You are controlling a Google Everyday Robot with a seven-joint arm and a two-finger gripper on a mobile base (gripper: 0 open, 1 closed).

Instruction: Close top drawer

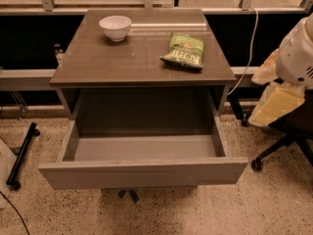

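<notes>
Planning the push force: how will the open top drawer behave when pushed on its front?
The top drawer looks empty, so it is probably light and should slide easily. Its front is wide and handleless, so an off-centre push might skew it. The gripper hangs at the view's right edge, apart from the cabinet.
</notes>
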